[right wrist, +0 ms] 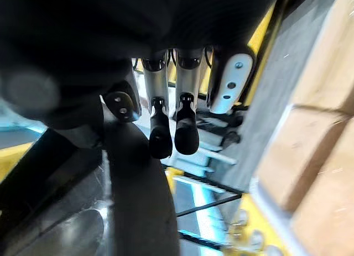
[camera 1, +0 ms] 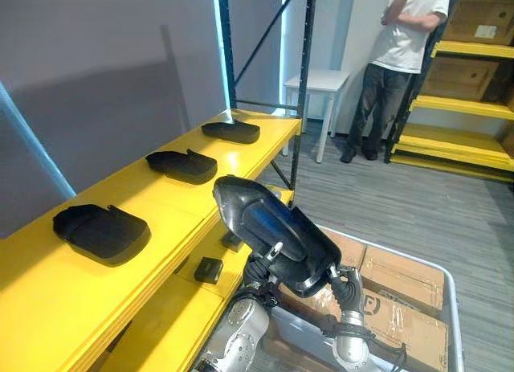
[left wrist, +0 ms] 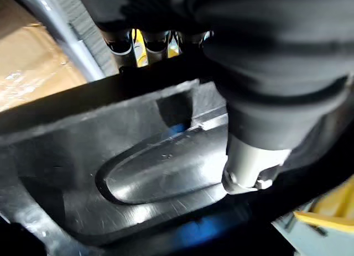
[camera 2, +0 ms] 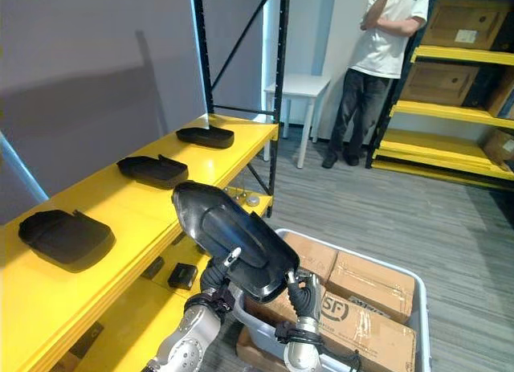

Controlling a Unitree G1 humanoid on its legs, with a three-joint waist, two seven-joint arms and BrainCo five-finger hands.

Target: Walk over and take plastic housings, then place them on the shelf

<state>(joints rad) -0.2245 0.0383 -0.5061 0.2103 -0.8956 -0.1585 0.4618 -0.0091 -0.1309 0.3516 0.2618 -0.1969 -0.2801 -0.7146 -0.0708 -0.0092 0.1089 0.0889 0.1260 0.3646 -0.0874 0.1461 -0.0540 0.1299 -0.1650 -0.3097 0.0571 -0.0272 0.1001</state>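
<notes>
Black housing (camera 1: pixel 277 227) in left hand (camera 1: pixel 257 271) and right hand (camera 1: pixel 344 285), beside shelf (camera 1: pixel 173 202) edge.

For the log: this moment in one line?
held: plastic housing | left robot hand, right robot hand gripping | shelf: three housings

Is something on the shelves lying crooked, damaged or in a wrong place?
Nothing stands out. Three housings lie flat in a row on the top shelf; left hand and right hand hold a fourth housing, tilted.
</notes>
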